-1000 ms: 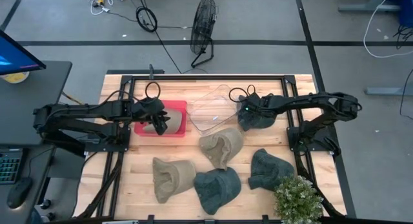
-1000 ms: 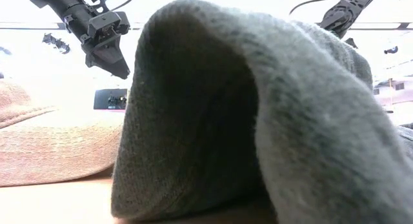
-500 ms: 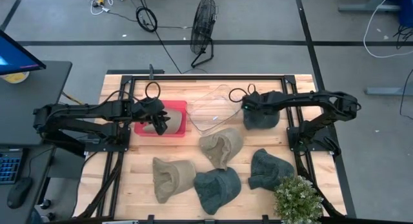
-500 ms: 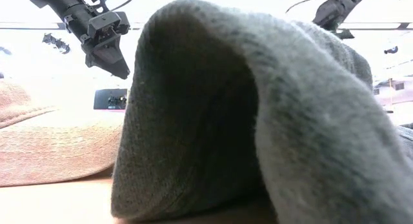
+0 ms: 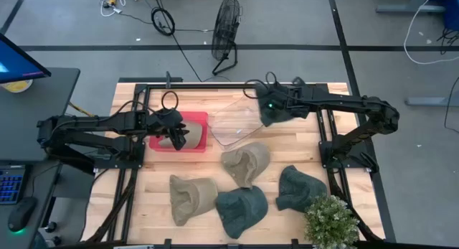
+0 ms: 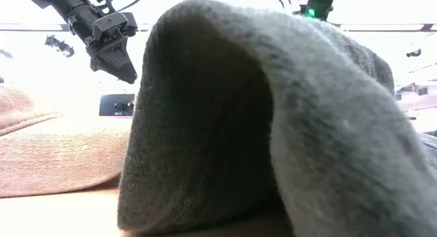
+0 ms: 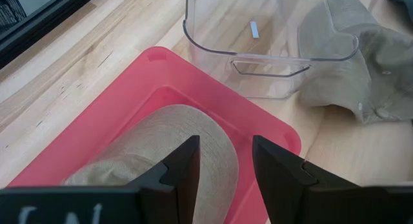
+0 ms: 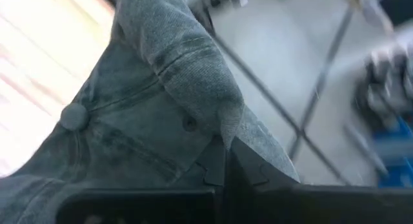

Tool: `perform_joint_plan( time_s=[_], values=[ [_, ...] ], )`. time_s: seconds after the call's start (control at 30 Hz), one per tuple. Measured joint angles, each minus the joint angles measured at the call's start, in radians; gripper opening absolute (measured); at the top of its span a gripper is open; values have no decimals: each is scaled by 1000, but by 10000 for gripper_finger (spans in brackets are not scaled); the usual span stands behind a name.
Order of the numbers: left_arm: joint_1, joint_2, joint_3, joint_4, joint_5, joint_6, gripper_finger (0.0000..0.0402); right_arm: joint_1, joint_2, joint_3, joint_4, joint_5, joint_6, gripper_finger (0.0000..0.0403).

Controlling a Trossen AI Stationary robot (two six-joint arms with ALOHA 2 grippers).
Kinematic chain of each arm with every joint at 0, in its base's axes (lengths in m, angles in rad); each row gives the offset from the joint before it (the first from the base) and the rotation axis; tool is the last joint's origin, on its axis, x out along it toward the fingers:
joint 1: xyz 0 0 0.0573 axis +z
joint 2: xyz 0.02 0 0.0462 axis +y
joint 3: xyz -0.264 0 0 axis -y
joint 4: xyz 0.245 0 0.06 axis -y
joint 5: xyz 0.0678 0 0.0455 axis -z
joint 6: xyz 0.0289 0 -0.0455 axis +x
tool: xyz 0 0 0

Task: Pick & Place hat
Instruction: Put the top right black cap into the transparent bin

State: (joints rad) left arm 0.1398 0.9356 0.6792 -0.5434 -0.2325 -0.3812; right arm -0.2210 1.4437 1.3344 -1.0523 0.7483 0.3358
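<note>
Left gripper [image 5: 177, 136], jaws apart, hangs over the tan hat [image 7: 169, 146] in the red bin [image 5: 200, 120] (left of centre). Right gripper [image 5: 267, 107], jaws clamped on a dark denim hat [image 5: 273, 114], holds it beside the clear bin [image 5: 233, 125], upper centre.

On the bench [image 5: 301, 145], the bin [image 5: 181, 132] sat to the left with a hat [image 7: 161, 143] inside it, and my left fingers [image 7: 193, 162] hung apart just above that hat. The clear tray [image 5: 233, 120] stood just right of the bin. My right fingers [image 8: 219, 162] were pinched on another hat [image 5: 271, 111] at the tray's right edge. Four more hats [image 5: 244, 163] lay nearer the front, a plant [image 5: 331, 219] at the front right corner.
</note>
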Motion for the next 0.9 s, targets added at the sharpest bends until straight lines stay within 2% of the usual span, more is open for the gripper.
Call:
perform_joint_plan(
  time_s=[0.17, 0.3, 0.53, 0.73, 0.9],
  values=[
    [0, 0, 0, 1, 0, 0, 145, 45, 8, 12, 282, -3, -250, 3],
    [0, 0, 0, 1, 0, 0, 145, 68, 44, 12, 406, -6, -335, 3],
    [0, 0, 0, 1, 0, 0, 145, 98, 171, 12, 538, -6, -344, 2],
    [0, 0, 0, 0, 0, 1, 145, 137, 315, 12, 583, -8, -345, 2],
    [0, 0, 0, -6, 0, 1, 145, 173, 370, 12, 588, 1, -345, 2]
  ],
)
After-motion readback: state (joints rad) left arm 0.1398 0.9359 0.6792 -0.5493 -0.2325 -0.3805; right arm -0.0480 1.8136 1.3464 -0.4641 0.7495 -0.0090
